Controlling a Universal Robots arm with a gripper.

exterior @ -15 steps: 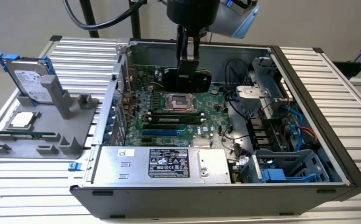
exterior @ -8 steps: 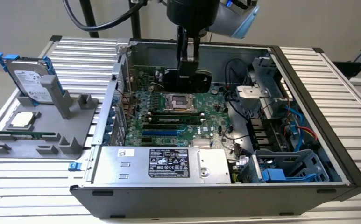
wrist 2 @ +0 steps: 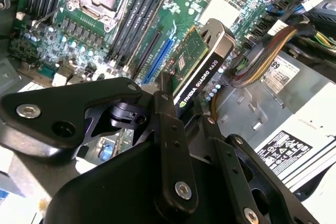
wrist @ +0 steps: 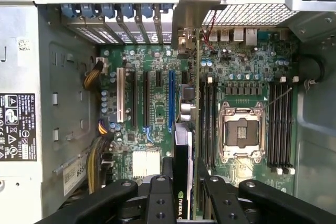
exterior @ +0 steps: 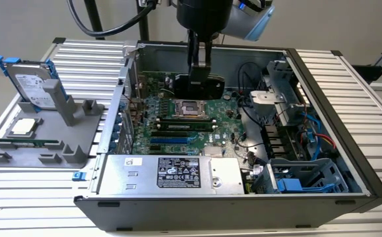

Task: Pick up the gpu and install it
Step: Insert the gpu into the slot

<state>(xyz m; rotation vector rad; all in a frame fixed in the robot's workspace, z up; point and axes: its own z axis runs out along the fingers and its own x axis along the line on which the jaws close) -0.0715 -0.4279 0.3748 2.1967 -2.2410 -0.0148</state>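
Holding the gpu (wrist 2: 202, 61), so pickup's done.
Your gripper (wrist 2: 185, 109) clamps it over the motherboard (wrist: 236, 66); it's not slotted yet.

- Even, bright overhead light is seen in the exterior view.
- Glare is thrown off the slatted table (exterior: 349, 94).
- The computer case (exterior: 243, 212) interior is lightly shadowed.

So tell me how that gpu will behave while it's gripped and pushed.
The gpu looks like a rigid board, so it should stay stiff. Thin and held near its middle by the gripper, it could pivot in the grasp if nudged. Its exposed components probably make it fragile against the motherboard.
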